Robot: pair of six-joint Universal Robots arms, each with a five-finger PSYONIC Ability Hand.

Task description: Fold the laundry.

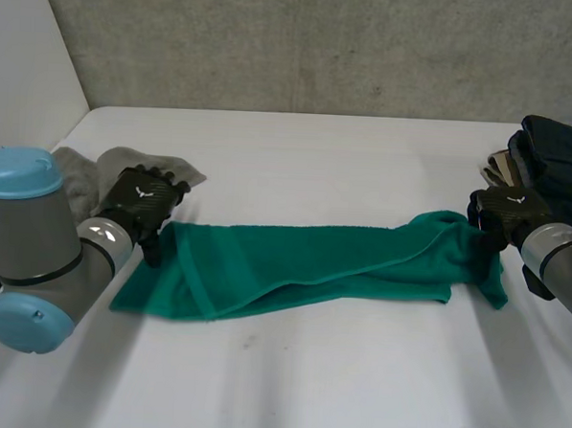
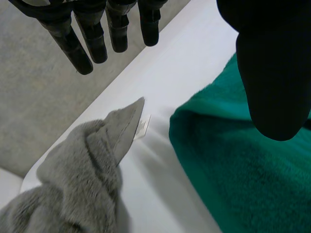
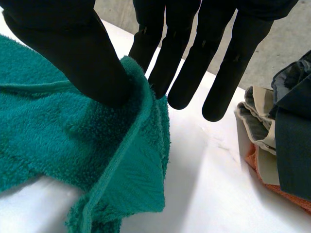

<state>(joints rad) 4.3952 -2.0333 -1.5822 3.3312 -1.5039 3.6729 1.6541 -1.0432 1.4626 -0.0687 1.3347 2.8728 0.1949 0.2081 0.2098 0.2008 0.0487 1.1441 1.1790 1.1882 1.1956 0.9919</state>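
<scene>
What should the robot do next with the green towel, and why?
Probably close the left hand on the green towel end beside it: its fingers are straight and hold nothing, while the right hand pinches the other end.

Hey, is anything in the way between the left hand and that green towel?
Nothing visible. The left hand is open at the green towel's end, with its thumb over it. The grey cloth lies by its fingertips, apart from the towel, with bare table between them.
</scene>
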